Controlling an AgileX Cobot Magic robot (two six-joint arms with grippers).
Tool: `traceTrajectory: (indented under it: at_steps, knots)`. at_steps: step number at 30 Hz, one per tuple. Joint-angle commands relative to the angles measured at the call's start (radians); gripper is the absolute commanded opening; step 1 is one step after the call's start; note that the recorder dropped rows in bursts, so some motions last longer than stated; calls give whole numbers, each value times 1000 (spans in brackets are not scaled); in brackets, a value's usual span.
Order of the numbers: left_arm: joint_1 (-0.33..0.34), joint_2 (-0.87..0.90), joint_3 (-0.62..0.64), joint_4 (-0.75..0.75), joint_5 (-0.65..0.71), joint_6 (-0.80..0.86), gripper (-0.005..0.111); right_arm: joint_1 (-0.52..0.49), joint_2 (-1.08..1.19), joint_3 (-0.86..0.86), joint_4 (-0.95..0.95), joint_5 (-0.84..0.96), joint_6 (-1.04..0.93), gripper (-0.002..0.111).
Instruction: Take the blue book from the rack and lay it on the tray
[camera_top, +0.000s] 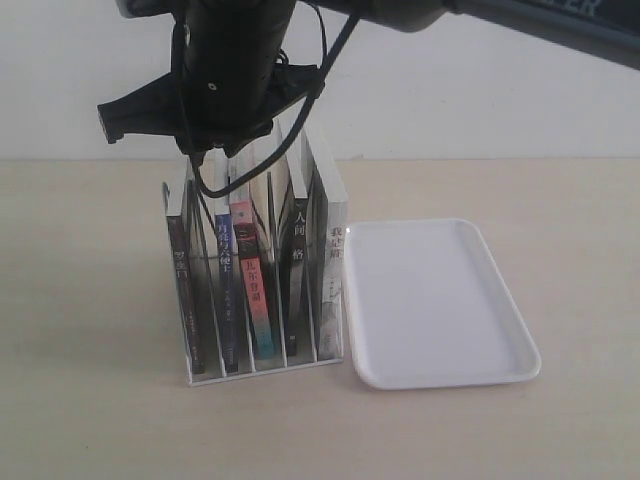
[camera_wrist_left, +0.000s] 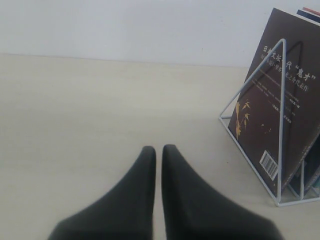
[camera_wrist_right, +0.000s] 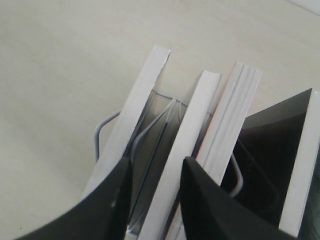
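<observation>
The blue book (camera_top: 224, 285) stands upright in the rack (camera_top: 250, 374), in the 2nd slot from the left of the exterior view. A black-spined book (camera_top: 183, 295) is in the slot on one side of it and a red-and-teal book (camera_top: 256, 295) on the other. 2 more books fill the slots toward the tray (camera_top: 430, 300): a second black spine (camera_top: 297, 265) and a pale grey book (camera_top: 335, 270). The tray lies flat on the table (camera_top: 90, 300), just beside the rack. The right arm reaches in from the upper right of the exterior view, and the right gripper (camera_wrist_right: 157, 167) hangs over the tops of the books. Its 2 fingers (camera_wrist_right: 115, 200) are apart, with the blue book's white page edge running up between them. Whether either finger touches the book cannot be told. The left gripper (camera_wrist_left: 158, 150) is over bare table near the end of the rack, its 2 fingers drawn together with only a thin slit between them. A dark back cover with a barcode (camera_wrist_left: 270, 167) leans behind the rack's wire frame there.
</observation>
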Motion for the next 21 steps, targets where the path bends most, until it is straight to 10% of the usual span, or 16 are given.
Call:
traceTrajectory:
  at_steps: [1, 21]
  knots:
    - [3, -3, 3, 0, -6, -8, 5, -4, -7, -8, -14, 2, -4, 31]
    - [3, -3, 3, 0, -6, -8, 5, -4, -7, -3, -39, 34, 13, 31]
